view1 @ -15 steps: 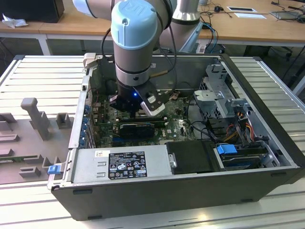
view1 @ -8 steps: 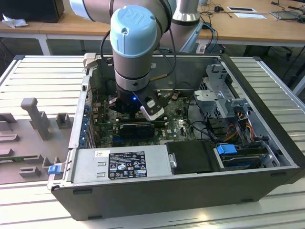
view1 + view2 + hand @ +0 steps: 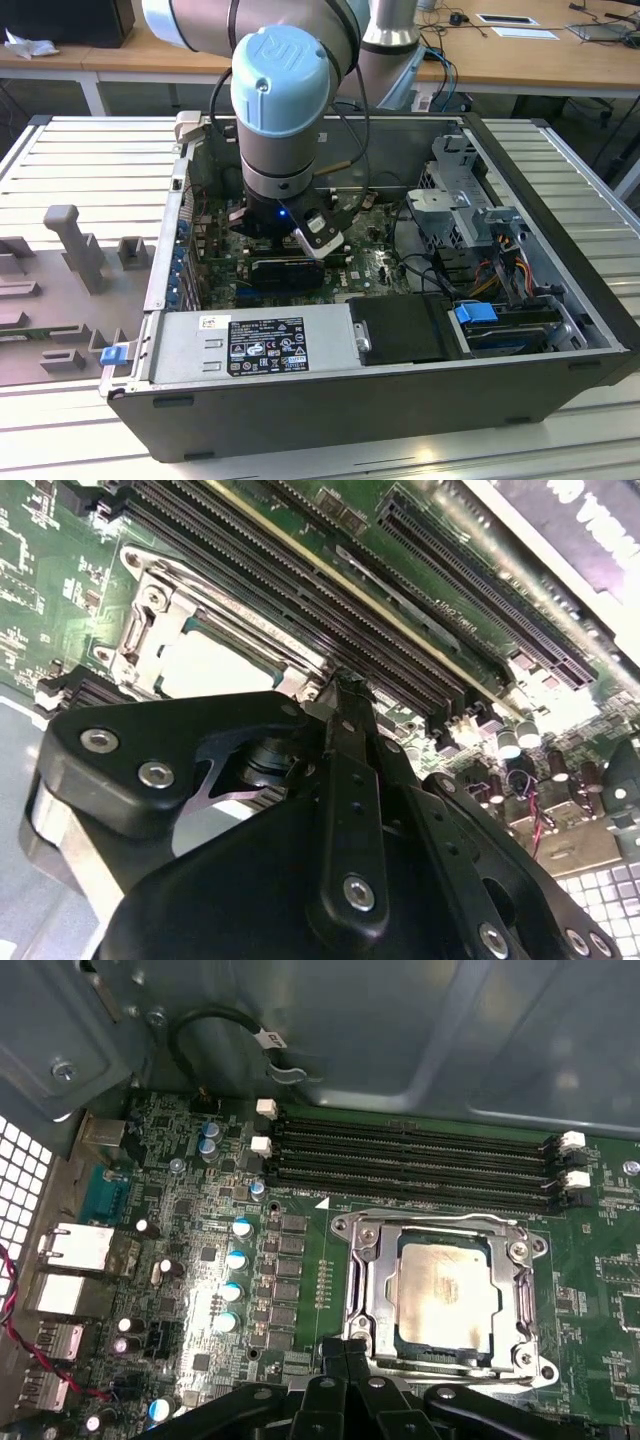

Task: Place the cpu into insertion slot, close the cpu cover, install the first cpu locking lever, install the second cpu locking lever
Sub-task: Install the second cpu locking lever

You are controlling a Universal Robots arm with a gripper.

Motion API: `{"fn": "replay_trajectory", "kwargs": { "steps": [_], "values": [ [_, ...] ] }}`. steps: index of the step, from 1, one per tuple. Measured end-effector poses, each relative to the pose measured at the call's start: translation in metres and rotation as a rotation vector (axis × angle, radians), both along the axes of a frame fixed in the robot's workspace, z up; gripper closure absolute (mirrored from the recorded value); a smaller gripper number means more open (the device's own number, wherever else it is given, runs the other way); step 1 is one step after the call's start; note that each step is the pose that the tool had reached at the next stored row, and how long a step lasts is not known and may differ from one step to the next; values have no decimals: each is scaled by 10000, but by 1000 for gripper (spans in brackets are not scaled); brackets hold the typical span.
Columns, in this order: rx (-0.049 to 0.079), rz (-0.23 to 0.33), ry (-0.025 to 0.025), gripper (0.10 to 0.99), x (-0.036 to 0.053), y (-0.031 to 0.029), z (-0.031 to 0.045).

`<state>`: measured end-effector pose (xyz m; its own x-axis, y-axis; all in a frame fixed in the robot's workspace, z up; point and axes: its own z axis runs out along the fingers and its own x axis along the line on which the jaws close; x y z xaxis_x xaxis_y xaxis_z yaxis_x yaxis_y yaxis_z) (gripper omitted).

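Faint print on the cpu (image 3: 445, 1295), washed out by glare and not readable. Seated flat in the insertion slot (image 3: 520, 1360), just beside the long memory slots (image 3: 410, 1160) on the green board (image 3: 300, 1290), with the cpu cover (image 3: 365, 1275) lying down around it. Low over the slot's near edge, the gripper (image 3: 347, 1352), tips pressed together on nothing, hiding only a corner of that edge. On the power supply (image 3: 190, 345), a black label (image 3: 268, 345), lettering too small to read.

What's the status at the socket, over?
Gripper low over the cpu cover edge, fingertips together. Cpu seated in the insertion slot, cover down around it. Nothing in the way.
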<state>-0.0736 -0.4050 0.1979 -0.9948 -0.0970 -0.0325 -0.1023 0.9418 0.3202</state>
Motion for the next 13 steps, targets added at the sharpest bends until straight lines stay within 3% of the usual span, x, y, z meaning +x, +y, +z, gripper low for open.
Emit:
{"fn": "replay_trajectory", "kwargs": {
  "steps": [10, 11, 13],
  "values": [
    [188, 3, 0, 980, -13, -1, -40],
    [204, 0, -1, 980, -14, 0, -23],
    [236, 0, 1, 980, -14, -1, 92]
  ]
}}
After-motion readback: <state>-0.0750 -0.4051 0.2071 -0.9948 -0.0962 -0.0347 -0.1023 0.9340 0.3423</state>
